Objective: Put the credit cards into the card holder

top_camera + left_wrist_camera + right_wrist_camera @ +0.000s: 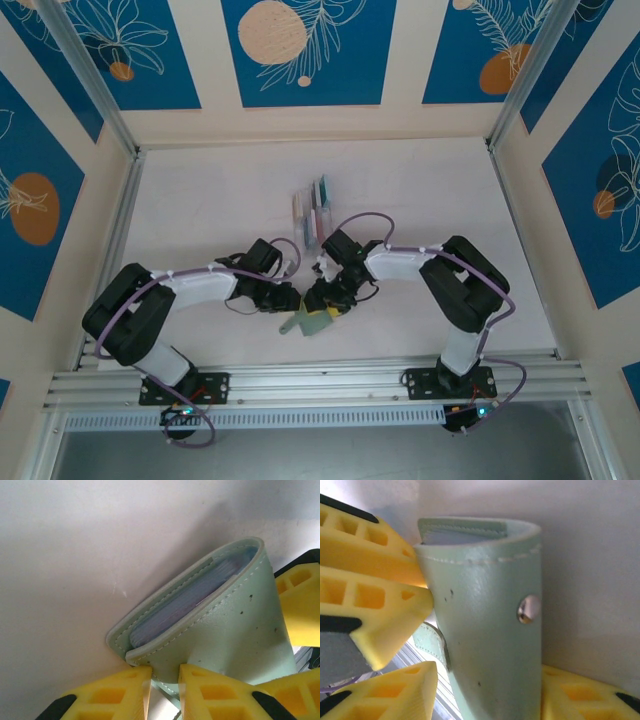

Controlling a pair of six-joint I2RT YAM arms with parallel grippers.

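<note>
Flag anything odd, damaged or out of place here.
Minor only: the card holder shows small dark specks on its sage cover, and its snap tab hangs unfastened. Nothing spilled or torn.

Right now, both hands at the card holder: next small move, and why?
Probably close the right hand on the outer cover and ease it away from the left hand. The card holder is pinched in the left hand but folded almost shut, so no pocket is reachable; the credit cards stand farther back.
</note>
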